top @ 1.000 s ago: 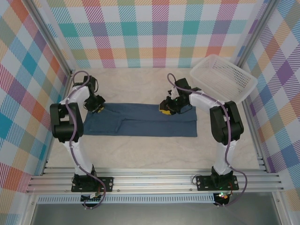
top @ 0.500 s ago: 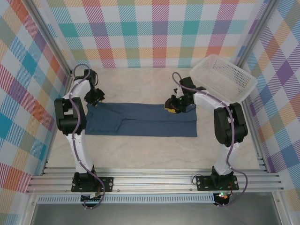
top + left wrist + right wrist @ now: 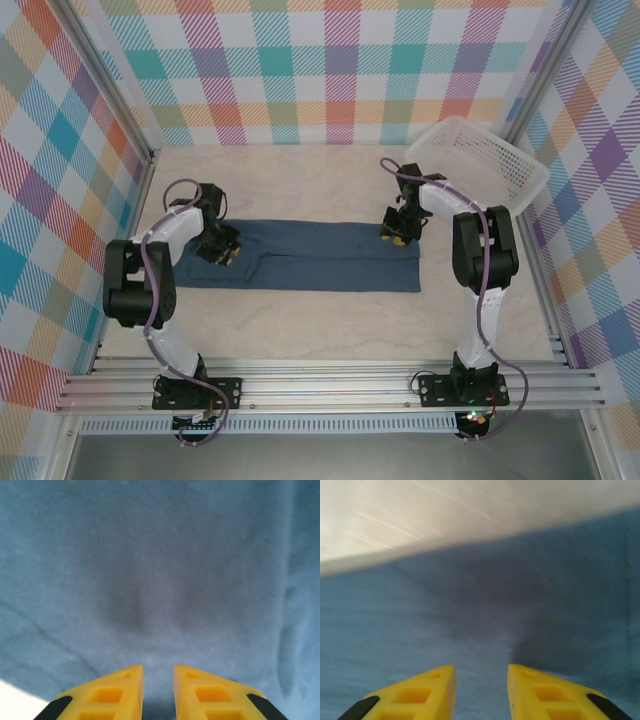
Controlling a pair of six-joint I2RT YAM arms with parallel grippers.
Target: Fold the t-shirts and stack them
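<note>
The dark navy t-shirt (image 3: 320, 258) lies flat on the table as a long folded strip running left to right. My left gripper (image 3: 222, 250) hovers low over its left part. In the left wrist view its yellow fingers (image 3: 120, 690) stand a little apart, and the left gripper (image 3: 158, 669) has blue cloth (image 3: 160, 580) beneath it and nothing between them. My right gripper (image 3: 397, 232) is over the strip's far right corner. In the right wrist view the right gripper (image 3: 481, 669) is open above the cloth (image 3: 470, 625), close to its far edge.
A white mesh basket (image 3: 478, 165) sits tilted at the back right corner, just behind the right arm. Bare beige table (image 3: 300, 330) lies in front of the shirt and behind it (image 3: 420, 520). Checked walls close in the left, right and far sides.
The left gripper moved from the shirt's far left corner nearer and rightward onto the cloth. The right gripper slid right along the far edge toward the right corner.
</note>
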